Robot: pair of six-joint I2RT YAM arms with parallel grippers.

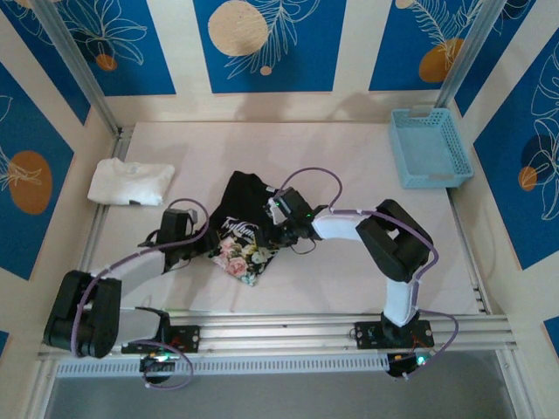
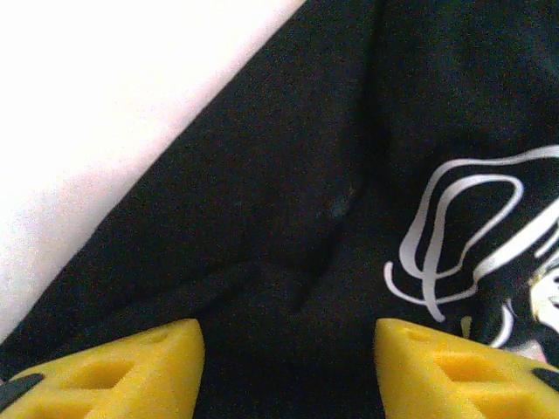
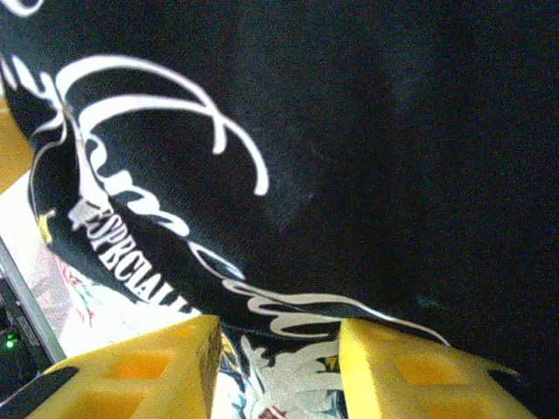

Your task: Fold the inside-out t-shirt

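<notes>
The left end effector (image 2: 286,340) has its fingers parted over the plain black side of the inside-out t-shirt (image 1: 247,209), which lies bunched mid-worktop (image 1: 349,157) between the two arms. It's light, floppy cloth that'll probably sag and slide, so I'd pinch an edge or hem, not the middle. The right end effector (image 3: 279,327) straddles the printed fold, but I can't tell if it's actually pinching.
</notes>
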